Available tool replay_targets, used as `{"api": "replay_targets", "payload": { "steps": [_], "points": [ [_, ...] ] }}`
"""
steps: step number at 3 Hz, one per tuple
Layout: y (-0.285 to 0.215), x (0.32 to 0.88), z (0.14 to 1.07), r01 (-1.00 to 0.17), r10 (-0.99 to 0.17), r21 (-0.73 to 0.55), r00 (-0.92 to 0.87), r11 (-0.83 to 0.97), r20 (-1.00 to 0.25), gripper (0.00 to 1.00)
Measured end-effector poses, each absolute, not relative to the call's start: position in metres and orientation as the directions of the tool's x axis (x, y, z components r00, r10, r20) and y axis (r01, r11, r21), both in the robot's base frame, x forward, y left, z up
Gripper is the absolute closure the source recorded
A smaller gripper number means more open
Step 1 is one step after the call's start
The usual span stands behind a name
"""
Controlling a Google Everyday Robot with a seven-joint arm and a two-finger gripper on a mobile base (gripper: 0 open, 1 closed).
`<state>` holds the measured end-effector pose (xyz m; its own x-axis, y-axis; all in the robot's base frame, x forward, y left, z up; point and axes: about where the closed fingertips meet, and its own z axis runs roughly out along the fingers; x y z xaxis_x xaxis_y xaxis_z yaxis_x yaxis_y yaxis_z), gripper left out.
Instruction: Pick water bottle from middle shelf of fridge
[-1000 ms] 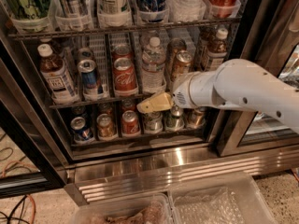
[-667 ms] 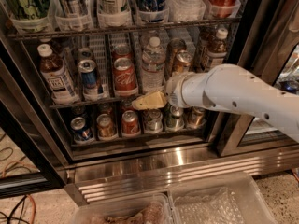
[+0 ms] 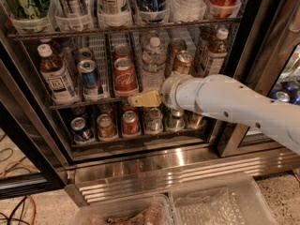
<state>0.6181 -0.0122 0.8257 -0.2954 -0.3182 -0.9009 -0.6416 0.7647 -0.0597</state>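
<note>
As the gripper (image 3: 145, 99) is edging leftward in the camera view, we are seeing the water bottle (image 3: 153, 64) standing just above the jaws on the middle shelf (image 3: 89, 101) of the fridge (image 3: 154, 165), ungrasped. We are unable to tell whether the jaws are spread, and the arm (image 3: 229, 102) is hiding the shelf right of them.

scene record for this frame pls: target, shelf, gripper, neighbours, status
target: water bottle, upright, clear, white cap
location: middle shelf of the fridge
gripper: gripper at the shelf's front edge, just below the bottle in the view, pointing left
neighbours: red can in the lane left of the bottle; brown can on its right
status: bottle stands on the shelf, not yet picked
</note>
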Motion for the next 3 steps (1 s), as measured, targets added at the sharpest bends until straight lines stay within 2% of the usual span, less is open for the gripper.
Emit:
{"api": "replay_targets", "payload": {
  "steps": [2, 3],
  "points": [
    [-0.0139, 0.6135, 0.823, -0.546, -0.23, -0.031, -0.301, 0.837, -0.925, 0.0],
    [-0.0078, 0.6127, 0.8212, -0.535, -0.224, -0.037, -0.289, 0.844, -0.931, 0.17]
  ]
}}
